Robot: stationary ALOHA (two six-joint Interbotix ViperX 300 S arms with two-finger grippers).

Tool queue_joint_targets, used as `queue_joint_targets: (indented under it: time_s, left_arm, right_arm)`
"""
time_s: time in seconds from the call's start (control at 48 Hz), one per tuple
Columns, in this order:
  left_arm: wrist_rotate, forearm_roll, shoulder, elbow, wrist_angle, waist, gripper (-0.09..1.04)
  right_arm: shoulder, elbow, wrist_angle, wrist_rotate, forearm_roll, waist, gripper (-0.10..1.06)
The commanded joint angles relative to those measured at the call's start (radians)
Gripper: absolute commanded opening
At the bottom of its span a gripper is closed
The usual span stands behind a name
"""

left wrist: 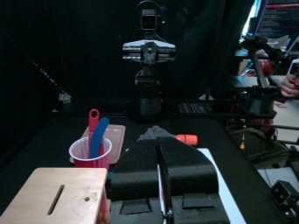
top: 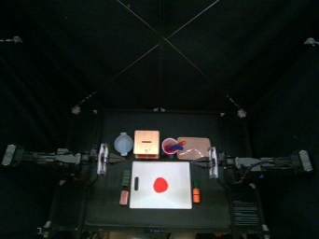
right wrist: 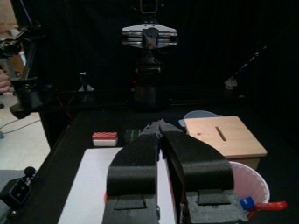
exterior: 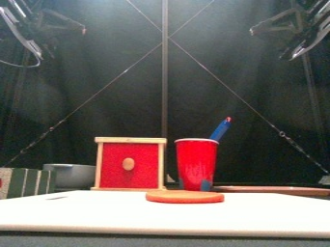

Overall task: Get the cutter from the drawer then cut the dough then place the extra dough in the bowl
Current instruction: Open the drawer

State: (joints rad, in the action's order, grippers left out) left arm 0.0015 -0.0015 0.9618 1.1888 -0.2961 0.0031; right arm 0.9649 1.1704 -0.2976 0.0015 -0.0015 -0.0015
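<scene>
The dough (top: 161,183) - a flat red disc - lies whole at the middle of the board (top: 144,169). Taking the dough as the dial's centre, the box (top: 147,145) stands at 12 o'clock behind the board, its red drawer front (exterior: 130,164) flush and closed. The bowl (top: 123,144) sits at 11 o'clock, just beside the box, and the cup (exterior: 198,164) with a blue knife (exterior: 222,127) is at 1 o'clock. The left gripper (left wrist: 159,138) hangs at 10 o'clock off the board's edge, jaws pressed together on nothing. The right gripper (right wrist: 163,128) mirrors it at 2 o'clock - jaws likewise together and empty.
</scene>
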Motion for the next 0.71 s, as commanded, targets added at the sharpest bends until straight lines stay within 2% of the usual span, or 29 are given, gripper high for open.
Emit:
queue_joint_targets:
  time_s: [0.021, 0.146, 0.25, 0.375, 0.521, 0.708]
  left_arm:
    - [-0.006, -0.005, -0.075, 0.006, -0.057, 0.003, 0.08]
    - [-0.014, -0.06, -0.183, 0.014, -0.212, -0.006, 0.08]
    - [-0.04, -0.199, -0.296, 0.034, -0.334, -0.017, 0.08]
    - [-0.083, -0.354, -0.411, 0.051, -0.445, -0.095, 0.08]
    - [-0.118, -0.5, -0.532, 0.043, -0.603, -0.183, 0.08]
    - [-0.184, -0.589, -0.646, -0.009, -0.64, -0.23, 0.08]
  right_arm:
    - [-0.041, -0.011, -0.002, -0.014, -0.009, -0.029, 0.01]
    - [-0.172, -0.061, -0.009, -0.014, -0.055, -0.097, 0.01]
    - [-0.318, -0.15, -0.037, -0.008, -0.106, -0.16, 0.01]
    - [-0.494, -0.261, -0.147, -0.012, -0.152, -0.206, 0.01]
    - [-0.719, -0.391, -0.276, -0.012, -0.21, -0.282, 0.01]
    - [-0.973, -0.568, -0.31, -0.014, -0.224, -0.314, 0.01]
